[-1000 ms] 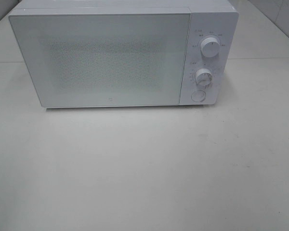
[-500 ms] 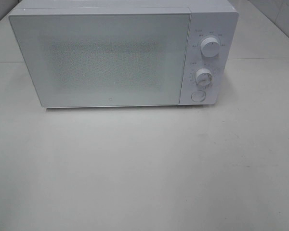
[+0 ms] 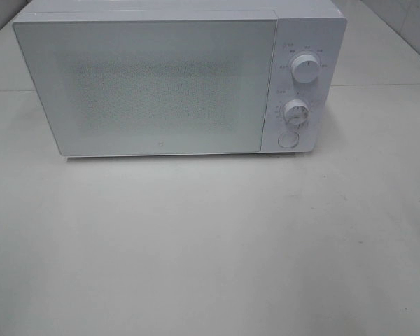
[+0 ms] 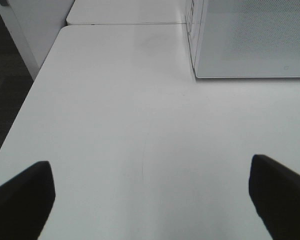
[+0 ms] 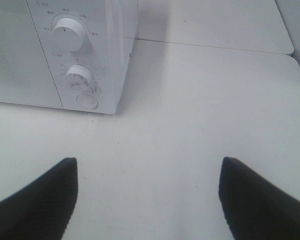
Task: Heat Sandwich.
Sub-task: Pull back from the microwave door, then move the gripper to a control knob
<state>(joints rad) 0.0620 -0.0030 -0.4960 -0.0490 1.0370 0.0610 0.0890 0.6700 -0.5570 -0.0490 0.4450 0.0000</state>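
A closed microwave (image 3: 161,84) stands on a white surface (image 3: 210,245); left hand (image 4: 150,172) and right hand (image 5: 148,170) hover released.

1. Small dark characters are ringing the upper knob (image 3: 305,70) on the control panel (image 3: 325,42) of the white microwave (image 3: 161,14). They are showing too small and blurred to read in any view.
2. Fine tick marks and tiny characters are circling the lower knob (image 3: 295,112). None of them is coming out legibly.
3. A tiny pale mark (image 3: 160,146) is sitting low on the middle of the door (image 3: 147,77). It is showing too faint to read as a brand.
4. In all, no text, number or brand is proving readable.
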